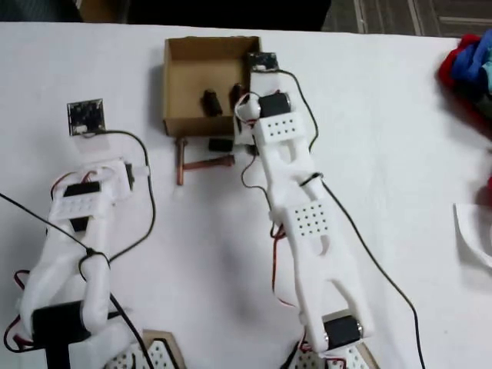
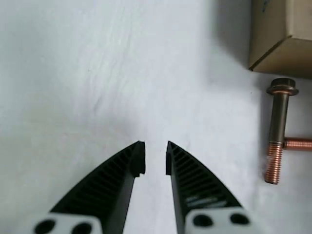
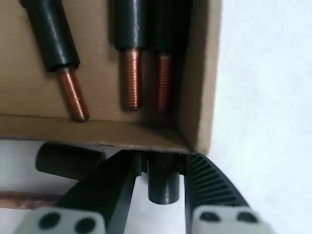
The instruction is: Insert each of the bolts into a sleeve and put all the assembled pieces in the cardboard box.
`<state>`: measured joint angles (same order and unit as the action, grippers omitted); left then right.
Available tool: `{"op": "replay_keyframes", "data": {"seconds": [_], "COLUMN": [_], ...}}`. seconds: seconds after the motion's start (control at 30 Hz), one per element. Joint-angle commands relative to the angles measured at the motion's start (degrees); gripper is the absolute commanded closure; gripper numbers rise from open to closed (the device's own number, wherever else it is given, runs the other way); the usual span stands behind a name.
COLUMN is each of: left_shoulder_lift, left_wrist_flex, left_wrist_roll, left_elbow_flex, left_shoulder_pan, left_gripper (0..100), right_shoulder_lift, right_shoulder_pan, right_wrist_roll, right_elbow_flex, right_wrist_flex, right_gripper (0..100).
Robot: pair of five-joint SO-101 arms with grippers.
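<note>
Against the outside of the cardboard box (image 1: 175,84), at its near right corner, the right arm's fingers (image 3: 114,192) are clamped on a black sleeve (image 3: 163,187), one finger on each side of it. The sleeve's far end sits right up against the box wall. A second sleeve (image 3: 68,161) lies on the white table (image 1: 384,115) just beside that same wall, close to the held one.

Inside the box lie three assembled pieces (image 3: 129,29), each a black sleeve with a copper threaded end sticking out. Two of them rest side by side near the box's right wall and the third lies a little apart.

Two bare bolts (image 2: 279,136) lie on the table just outside the box's near left corner. The tip of one touches the shank of the other, so they form a T.

Left of the box and of the bolts, the left arm's fingers (image 2: 114,183) hang over bare table. They are slightly apart and hold nothing.
</note>
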<state>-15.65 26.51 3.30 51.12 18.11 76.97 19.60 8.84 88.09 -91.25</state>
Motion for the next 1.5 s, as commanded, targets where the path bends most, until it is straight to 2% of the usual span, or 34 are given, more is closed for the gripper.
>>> {"op": "replay_keyframes", "data": {"seconds": [0.0,0.23,0.37,0.43,0.63,0.87,1.0,1.07,1.23,1.33,1.47], "left_shoulder_lift": [-0.09,-0.09,-0.09,-0.09,-0.09,-0.09,0.53,0.53,2.29,6.24,15.12], "left_wrist_flex": [0.18,0.18,0.18,0.18,0.18,2.81,11.87,15.3,17.05,20.92,32.18], "left_wrist_roll": [0.0,0.0,0.0,0.0,0.0,0.0,-0.26,-3.43,-12.84,-12.66,-13.89], "left_elbow_flex": [-2.68,-2.68,-2.68,-2.68,-2.68,-3.65,-9.19,-11.3,-12.62,-17.98,-33.01], "left_shoulder_pan": [0.62,0.62,0.62,0.62,0.62,0.44,-0.44,-1.23,-6.68,-9.05,-13.8], "left_gripper": [90,90,90,90,90,90,90,90,90,90,90], "right_shoulder_lift": [-0.84,-1.1,-0.75,-0.84,-2.68,-14.46,-27.38,-34.51,-51.74,-64.4,-80.22], "right_shoulder_pan": [0.13,0.13,0.13,0.13,0.48,-0.75,-0.92,-1.98,-6.11,-10.51,-14.81], "right_wrist_roll": [-0.62,-0.62,-0.62,-0.62,-0.62,-0.62,-0.62,-0.88,-5.54,-9.85,-11.6], "right_elbow_flex": [-1.67,-1.67,-1.67,-1.67,2.37,0.18,-13.89,-24.97,-54.15,-69.54,-96.97], "right_wrist_flex": [-0.4,-0.4,-0.31,-0.57,-9.98,-10.42,-10.42,-10.33,-7.96,2.42,20.18], "right_gripper": [89.3,89.4,98.2,97.2,97.8,97.8,97.8,97.8,97.7,97.7,97.8]}}
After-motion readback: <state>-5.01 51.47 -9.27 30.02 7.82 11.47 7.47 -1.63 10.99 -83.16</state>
